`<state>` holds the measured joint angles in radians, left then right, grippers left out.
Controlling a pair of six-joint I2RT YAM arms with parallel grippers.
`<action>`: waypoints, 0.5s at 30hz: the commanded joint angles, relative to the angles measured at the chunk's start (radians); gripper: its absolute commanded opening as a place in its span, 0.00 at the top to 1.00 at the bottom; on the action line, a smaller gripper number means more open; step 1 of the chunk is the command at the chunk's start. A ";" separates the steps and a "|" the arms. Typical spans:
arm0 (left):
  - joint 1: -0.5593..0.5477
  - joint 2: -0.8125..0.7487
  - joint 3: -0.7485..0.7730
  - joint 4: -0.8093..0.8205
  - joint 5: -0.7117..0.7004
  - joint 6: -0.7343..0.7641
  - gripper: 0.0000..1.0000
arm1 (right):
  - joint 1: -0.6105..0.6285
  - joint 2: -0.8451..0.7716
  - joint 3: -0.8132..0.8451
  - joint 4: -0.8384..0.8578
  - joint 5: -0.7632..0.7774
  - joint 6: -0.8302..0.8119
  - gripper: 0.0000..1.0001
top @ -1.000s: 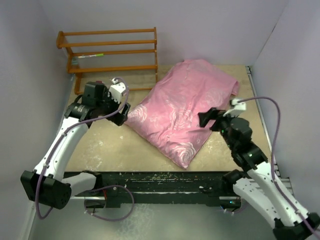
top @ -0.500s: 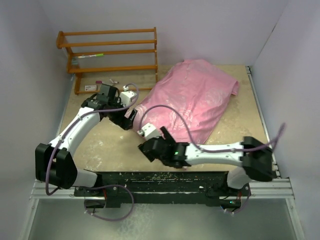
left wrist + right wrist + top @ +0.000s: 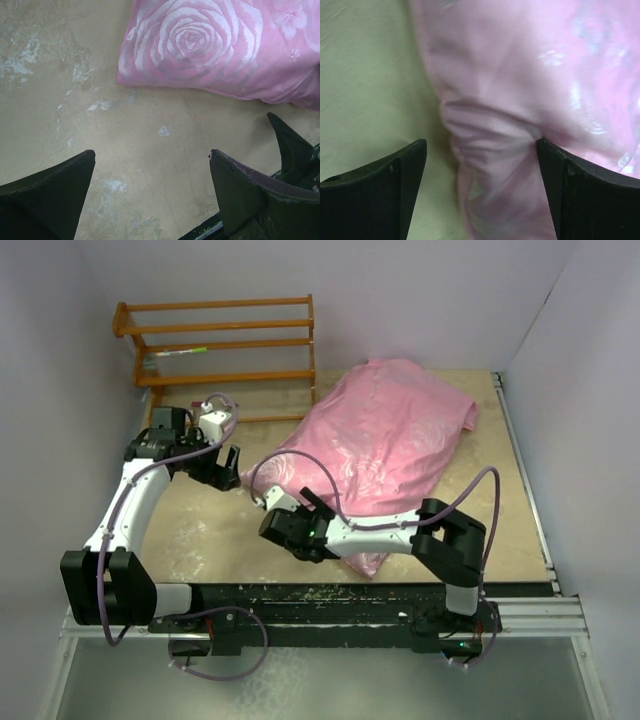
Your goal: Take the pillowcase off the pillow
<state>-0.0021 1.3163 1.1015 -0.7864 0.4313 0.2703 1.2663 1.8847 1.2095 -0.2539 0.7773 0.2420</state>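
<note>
The pink rose-patterned pillowcase [image 3: 385,445] lies across the middle and back right of the table, fully covering the pillow, which is hidden inside. My left gripper [image 3: 227,468] is open and empty, hovering over bare table just left of the cover's left corner [image 3: 195,45]; in the left wrist view the gripper [image 3: 152,155] has nothing between its jaws. My right arm reaches leftward along the near edge. My right gripper [image 3: 306,512] is open at the cover's near-left edge. In the right wrist view the gripper [image 3: 481,145] straddles bunched pink fabric [image 3: 500,135], and the right finger [image 3: 570,180] touches it.
A wooden rack [image 3: 225,345] stands at the back left against the wall. Purple walls close in the left, back and right sides. A black rail [image 3: 330,600] runs along the table's near edge. Part of the right gripper [image 3: 292,145] shows in the left wrist view.
My right arm swung from the right side across to the cover's near-left edge. My left gripper reached the cover's left corner, then drew back to the left.
</note>
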 commanded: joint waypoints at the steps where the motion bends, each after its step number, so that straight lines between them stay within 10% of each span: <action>1: 0.007 -0.029 0.002 -0.014 0.091 0.041 0.01 | -0.099 -0.073 0.019 -0.042 0.062 -0.025 0.08; 6: 0.007 -0.054 0.012 -0.042 0.146 0.084 0.00 | -0.138 -0.086 -0.032 -0.022 -0.021 0.008 0.18; 13: -0.061 -0.155 -0.003 -0.040 0.179 0.153 0.01 | -0.253 -0.379 -0.149 0.197 -0.304 0.117 0.96; 15: -0.159 -0.190 -0.001 -0.032 0.106 0.158 0.01 | -0.264 -0.433 -0.114 0.199 -0.352 0.100 1.00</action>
<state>-0.0357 1.1984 1.0981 -0.8333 0.5636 0.3702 1.0367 1.5925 1.0447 -0.1715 0.5419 0.3149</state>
